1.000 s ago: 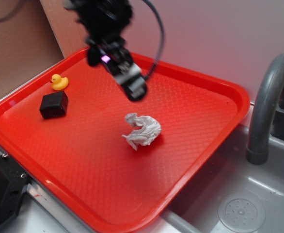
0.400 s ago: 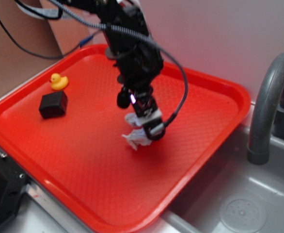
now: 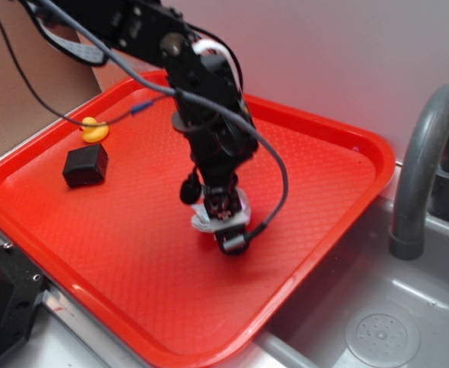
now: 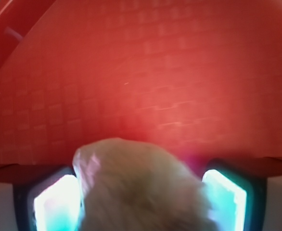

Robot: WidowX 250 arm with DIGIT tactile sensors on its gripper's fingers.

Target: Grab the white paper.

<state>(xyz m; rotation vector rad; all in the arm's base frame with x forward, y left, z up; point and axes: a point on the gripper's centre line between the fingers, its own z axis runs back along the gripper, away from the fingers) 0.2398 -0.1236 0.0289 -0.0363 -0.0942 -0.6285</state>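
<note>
Two fingers (image 4: pixel 54 204) stand apart astride the white paper (image 4: pixel 141 190), which lies on the red tray (image 3: pixel 324 176) directly between them, one finger each side, not yet clamped.

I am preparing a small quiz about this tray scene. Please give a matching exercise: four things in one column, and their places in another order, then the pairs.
Things:
1. white paper
2. yellow duck
3. black block
4. grey faucet

Places:
A. beside the tray, over the sink
B. between the fingers
C. far left corner of the red tray
D. just in front of the duck

Pairs: 1-B, 2-C, 3-D, 4-A
</note>
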